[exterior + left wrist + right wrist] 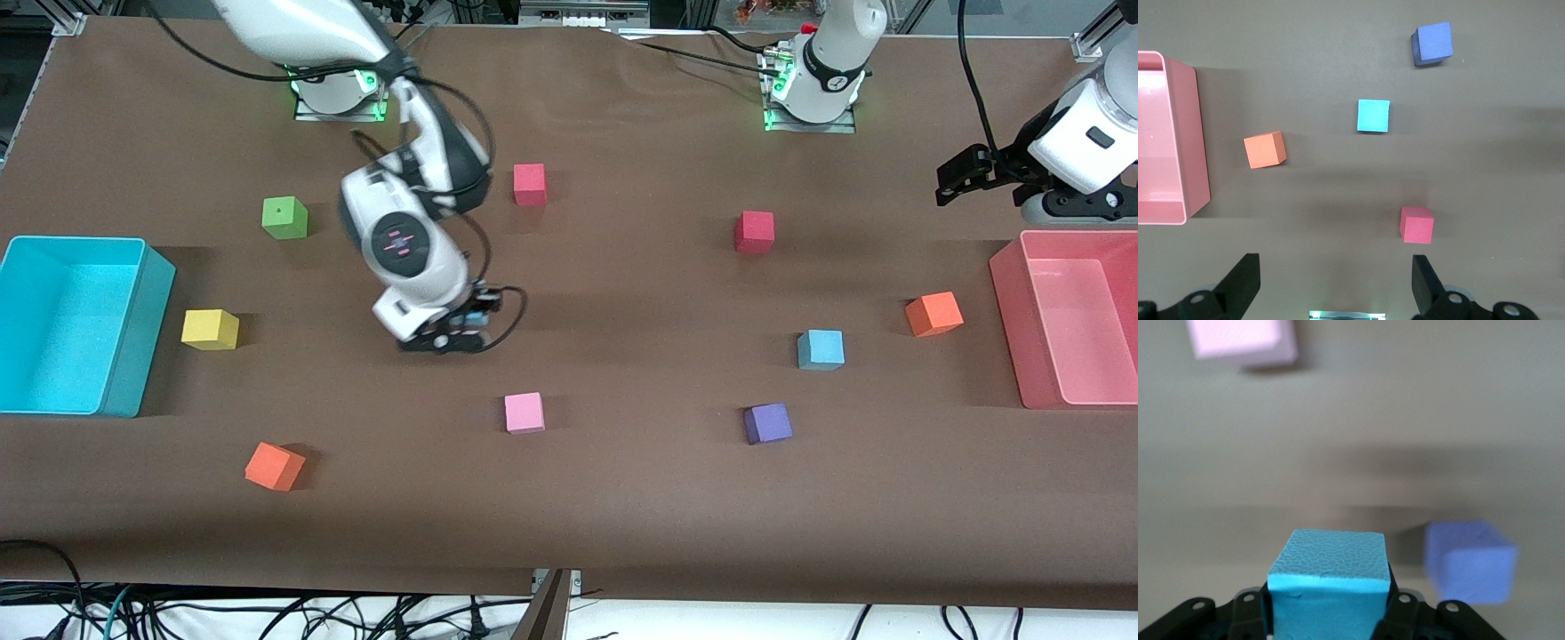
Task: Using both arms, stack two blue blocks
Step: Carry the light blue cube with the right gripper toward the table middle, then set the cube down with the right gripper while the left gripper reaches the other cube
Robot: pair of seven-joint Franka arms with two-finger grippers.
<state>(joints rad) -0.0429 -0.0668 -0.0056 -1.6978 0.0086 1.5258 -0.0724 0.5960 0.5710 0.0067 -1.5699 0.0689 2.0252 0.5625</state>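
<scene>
Blue blocks are sitting apart: the right gripper (455,336), on an arm bending steeply down over the table's middle, is clamping one blue block (1328,590), while the other blue block (821,349) is lying near the orange block (933,314). The left gripper (965,178) is waiting above the table near the pink bin (1006,311), fingers (1245,283) spread apart.

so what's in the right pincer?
The right pincer is shut on a blue block, held over the table. The block's underside is hidden. The second blue block sits on the table.
</scene>
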